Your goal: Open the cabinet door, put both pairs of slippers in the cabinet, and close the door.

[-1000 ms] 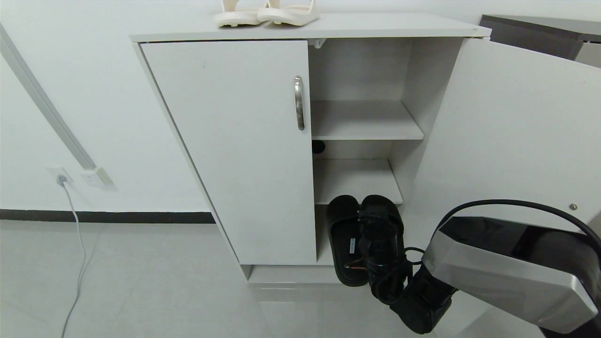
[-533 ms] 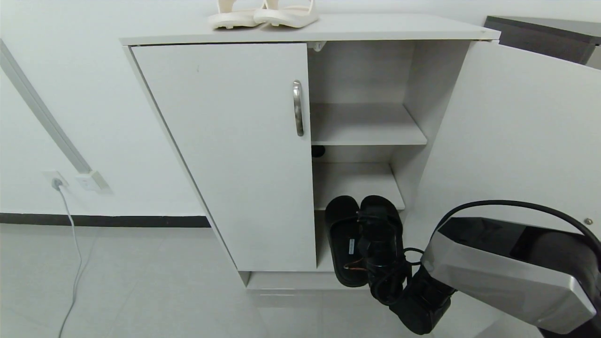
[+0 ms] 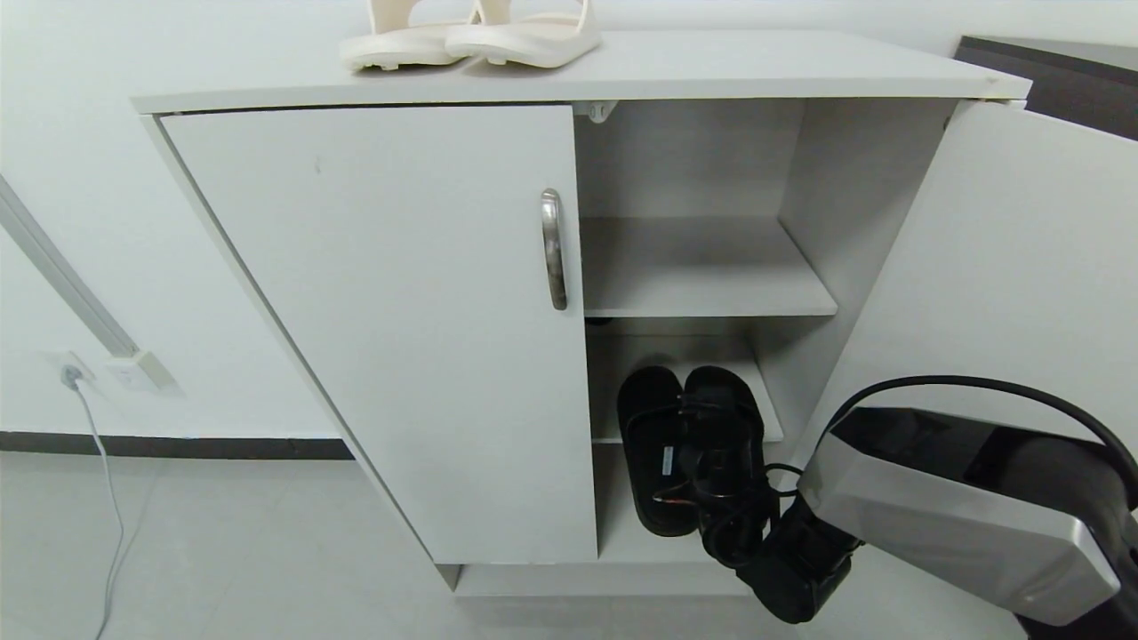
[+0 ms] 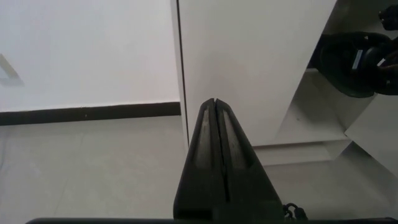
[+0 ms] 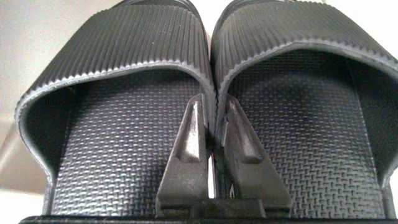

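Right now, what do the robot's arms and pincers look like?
The right arm has an angular housing, silver-grey on the side and glossy black on top, with a black cable arching over it. The right pincer has two dark, wedge-shaped fingers. The left pincer has two long, dark fingers tapering to a rounded tip, each with a paler grey strip.

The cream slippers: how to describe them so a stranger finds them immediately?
Find the white cabinet with its right door open. The cream slippers lie on its top board, above the closed door. Unlike the black slippers in the right claw lower down, they are pale.
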